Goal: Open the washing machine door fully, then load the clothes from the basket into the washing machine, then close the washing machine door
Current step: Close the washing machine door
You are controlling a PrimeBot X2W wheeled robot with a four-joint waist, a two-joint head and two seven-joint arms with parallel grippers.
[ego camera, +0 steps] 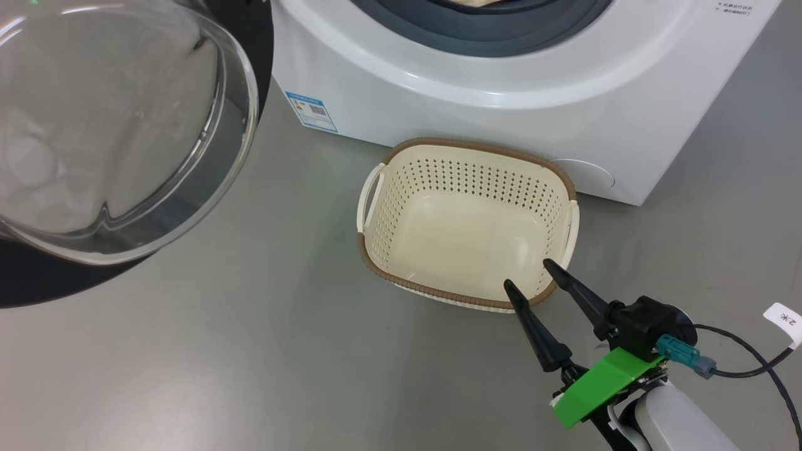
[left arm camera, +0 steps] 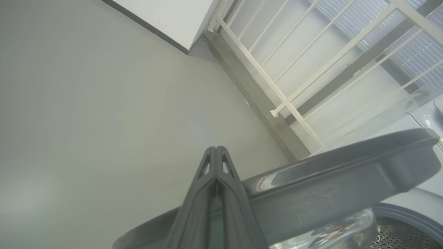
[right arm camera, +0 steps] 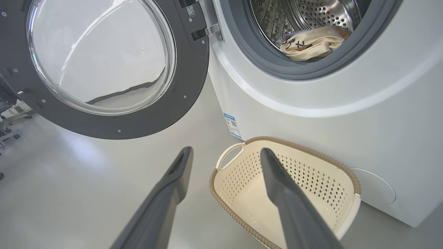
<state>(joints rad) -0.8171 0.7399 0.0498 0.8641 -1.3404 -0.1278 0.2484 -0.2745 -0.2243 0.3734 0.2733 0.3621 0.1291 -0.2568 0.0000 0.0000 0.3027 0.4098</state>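
Note:
The washing machine (ego camera: pixel 501 106) stands at the top of the head view with its door (ego camera: pixel 37 275) swung wide open to the left, glass bowl toward me. Inside the steel drum (right arm camera: pixel 311 14) lie the clothes (right arm camera: pixel 311 43), a cream-white piece with a little light blue showing. The basket (ego camera: pixel 476 145) sits empty on the floor before the machine. My right gripper (ego camera: pixel 527 274) is open over the basket's near right corner, holding nothing. My left gripper (left arm camera: pixel 215 149) is shut on nothing, lying across the door's dark rim (left arm camera: pixel 346 183); I cannot tell whether it touches it.
Grey floor spreads left of and in front of the basket. A blue label (ego camera: pixel 311 111) marks the machine's lower left corner, a round cover (ego camera: pixel 589 174) its lower right. A white railing (left arm camera: pixel 277 93) runs beyond the door. A cable with a white tag (ego camera: pixel 783 319) trails from my right wrist.

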